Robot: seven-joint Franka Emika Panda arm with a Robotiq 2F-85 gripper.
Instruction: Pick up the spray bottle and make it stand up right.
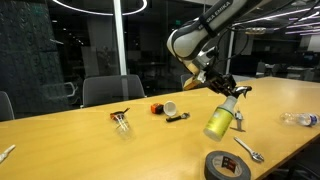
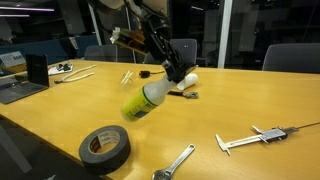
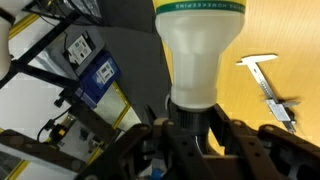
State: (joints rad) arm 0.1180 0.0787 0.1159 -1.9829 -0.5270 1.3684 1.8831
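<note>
The spray bottle is yellow-green with a white top. It hangs tilted in the air above the wooden table, base down and away from the arm. It shows in both exterior views. My gripper is shut on the bottle's neck, seen in an exterior view too. In the wrist view the bottle's white shoulder fills the middle and the fingers clamp its dark neck. The trigger head is hidden there.
A black tape roll lies near the table's front. A wrench, a caliper, a clear plastic bottle, a small red object and a wire item lie around. Chairs stand behind.
</note>
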